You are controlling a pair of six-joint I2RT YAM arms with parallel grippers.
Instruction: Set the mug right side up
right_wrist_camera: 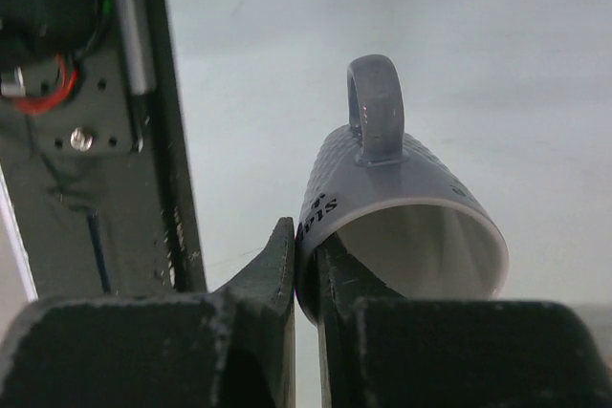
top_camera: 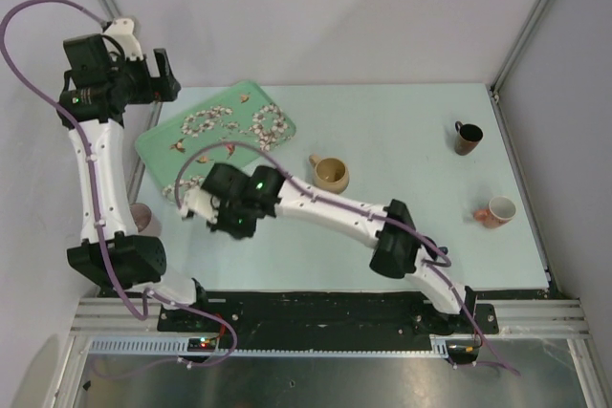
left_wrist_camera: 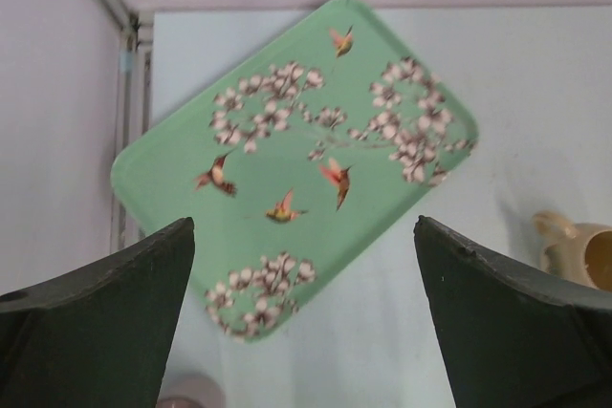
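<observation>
My right gripper is shut on the rim of a grey dimpled mug. One finger is inside the mouth and one outside. The mug hangs tilted, with its handle up and its open mouth facing the camera. In the top view the right gripper reaches left, near the tray's front corner. A pale rounded shape beside the left arm looks like another mug. My left gripper is open and empty, held high over the tray; it also shows at the far left of the top view.
A green floral tray lies at the back left and also shows in the left wrist view. A tan mug stands mid-table, a dark brown mug at the far right, and an orange mug stands upright near the right edge.
</observation>
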